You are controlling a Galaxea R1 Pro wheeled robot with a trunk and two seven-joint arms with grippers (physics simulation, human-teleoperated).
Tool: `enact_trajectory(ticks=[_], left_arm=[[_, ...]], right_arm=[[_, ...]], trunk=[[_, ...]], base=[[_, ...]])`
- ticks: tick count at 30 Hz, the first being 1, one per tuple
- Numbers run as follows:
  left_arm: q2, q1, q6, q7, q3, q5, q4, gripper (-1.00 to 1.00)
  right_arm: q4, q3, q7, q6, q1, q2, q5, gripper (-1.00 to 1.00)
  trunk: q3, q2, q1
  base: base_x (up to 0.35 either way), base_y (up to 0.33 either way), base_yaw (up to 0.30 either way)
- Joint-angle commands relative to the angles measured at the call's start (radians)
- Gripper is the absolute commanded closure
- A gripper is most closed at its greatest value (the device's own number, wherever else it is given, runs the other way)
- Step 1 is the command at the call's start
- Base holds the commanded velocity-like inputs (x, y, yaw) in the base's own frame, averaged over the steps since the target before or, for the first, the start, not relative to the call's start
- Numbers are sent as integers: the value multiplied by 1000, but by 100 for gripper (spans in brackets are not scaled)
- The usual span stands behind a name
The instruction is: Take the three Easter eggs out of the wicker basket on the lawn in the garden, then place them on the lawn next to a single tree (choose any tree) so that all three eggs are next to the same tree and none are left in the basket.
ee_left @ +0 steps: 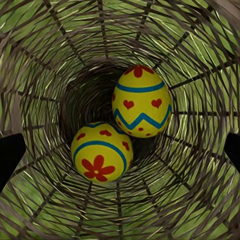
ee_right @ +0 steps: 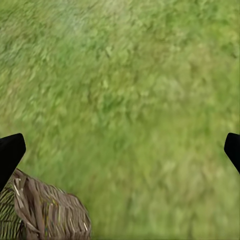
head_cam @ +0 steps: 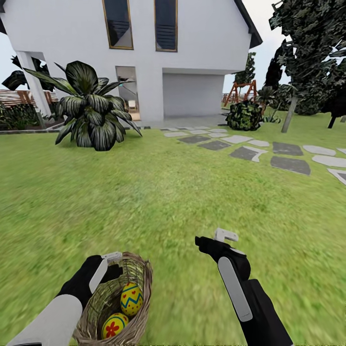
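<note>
Left gripper [head_cam: 111, 263] hung open-jawed at the wicker basket [head_cam: 139, 317] rim, above two Easter eggs [ee_left: 142, 101] inside; right gripper [head_cam: 211, 239], jaws wide, hovered beside the basket over lawn [head_cam: 192, 192]

The right gripper [ee_right: 120, 150] hangs over the lawn [ee_right: 130, 90] with its two dark fingertips [ee_right: 10, 152] spread wide apart and nothing between them, only mottled, blurred green grass. Beside one fingertip, part of the wicker basket [ee_right: 47, 212] shows, its tan-brown woven wall held above the grass.
</note>
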Motion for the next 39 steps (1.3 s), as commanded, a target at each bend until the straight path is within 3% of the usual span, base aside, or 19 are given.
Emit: enact_trajectory(ticks=[1,5,19,36,39], left_arm=[[0,0,3,7,1,11,-1,-100],[0,0,-3,7,1,11,-1,-100],[0,0,-56,7,-3,8,0,-100],[-2,0,-68,6,-2,7,18,-100],[-2,0,-67,6,-2,8,18,-100]], right_arm=[[-1,1,-10,1,-1,0,-10,-100],[1,1,-10,1,-1,0,-10,-100],[5,2,-10,1,-1,1,-10,-100],[13,1,-10,1,-1,2,-10,-100],[13,1,-10,1,-1,2,-10,-100]], trunk=[[-3,0,0],[-9,0,0],[-76,-98,54],[-156,-217,119],[-161,-217,119]], base=[[0,0,0],[0,0,0],[0,0,0],[0,0,0],[0,0,0]])
